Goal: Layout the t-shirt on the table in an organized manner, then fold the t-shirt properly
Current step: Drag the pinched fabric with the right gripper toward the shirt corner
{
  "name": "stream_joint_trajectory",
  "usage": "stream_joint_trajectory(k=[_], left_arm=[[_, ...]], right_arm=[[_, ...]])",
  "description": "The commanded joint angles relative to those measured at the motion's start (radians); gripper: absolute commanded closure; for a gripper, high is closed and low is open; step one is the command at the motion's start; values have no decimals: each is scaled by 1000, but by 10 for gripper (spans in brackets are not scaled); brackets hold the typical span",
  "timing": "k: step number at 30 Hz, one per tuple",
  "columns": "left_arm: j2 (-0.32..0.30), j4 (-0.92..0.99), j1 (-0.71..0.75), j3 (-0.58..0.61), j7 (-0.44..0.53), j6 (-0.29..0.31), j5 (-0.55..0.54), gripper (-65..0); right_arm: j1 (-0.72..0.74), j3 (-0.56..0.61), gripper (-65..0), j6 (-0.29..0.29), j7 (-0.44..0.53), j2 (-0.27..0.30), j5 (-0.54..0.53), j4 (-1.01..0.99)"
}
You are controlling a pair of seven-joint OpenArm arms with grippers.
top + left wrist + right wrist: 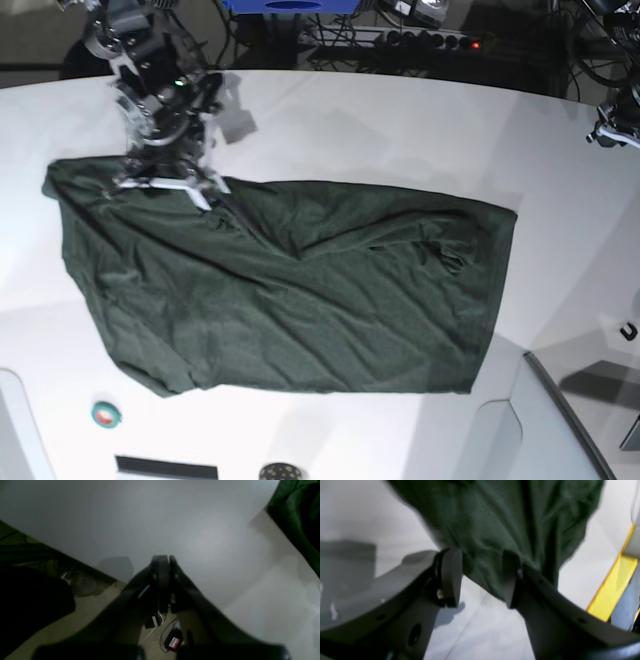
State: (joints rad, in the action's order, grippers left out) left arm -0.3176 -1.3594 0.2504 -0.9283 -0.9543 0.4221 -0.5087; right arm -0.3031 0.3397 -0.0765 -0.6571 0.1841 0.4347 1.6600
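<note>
Sprawling across white table (400, 130): wrinkled green t-shirt (290, 300); dark cables behind.

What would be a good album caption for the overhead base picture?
Right gripper open at the far edge of a wrinkled green t-shirt spread across the white table.

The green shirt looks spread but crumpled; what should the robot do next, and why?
Probably lift the right gripper clear: its fingers stand open astride the t-shirt edge. Then smooth the diagonal wrinkles on the table before folding.
</note>
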Motion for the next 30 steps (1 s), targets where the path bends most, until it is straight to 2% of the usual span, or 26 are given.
stream_joint_trajectory(k=[1,8,18,21,24,25,28,29,30], left_arm=[[-21,-16,-10,-5,13,4,-14,0],[-21,-13,-18,-5,13,4,-14,0],[-21,-12,-15,-5,13,4,-14,0],[-21,-12,-12,-5,13,4,-14,0],[-22,-12,-12,-5,13,4,-14,0],[-22,-12,-10,-5,13,4,-14,0],[-22,-12,-10,-5,13,4,-14,0],[-22,-12,-10,-5,13,4,-14,0],[-22,-12,-10,-5,13,4,-14,0]], right_arm=[[-8,-24,-245,14,29,2,11,6],[-41,-86,-243,14,49,2,11,-57],[-15,-77,-243,14,55,2,11,-126],[5,-83,-243,14,104,2,11,-189],[20,-78,-234,14,113,4,11,-225],[20,-78,-203,13,113,4,11,-228],[20,-78,-27,5,113,4,11,-214],[18,-77,0,5,113,4,13,-203],[18,-77,0,5,112,5,22,-189]])
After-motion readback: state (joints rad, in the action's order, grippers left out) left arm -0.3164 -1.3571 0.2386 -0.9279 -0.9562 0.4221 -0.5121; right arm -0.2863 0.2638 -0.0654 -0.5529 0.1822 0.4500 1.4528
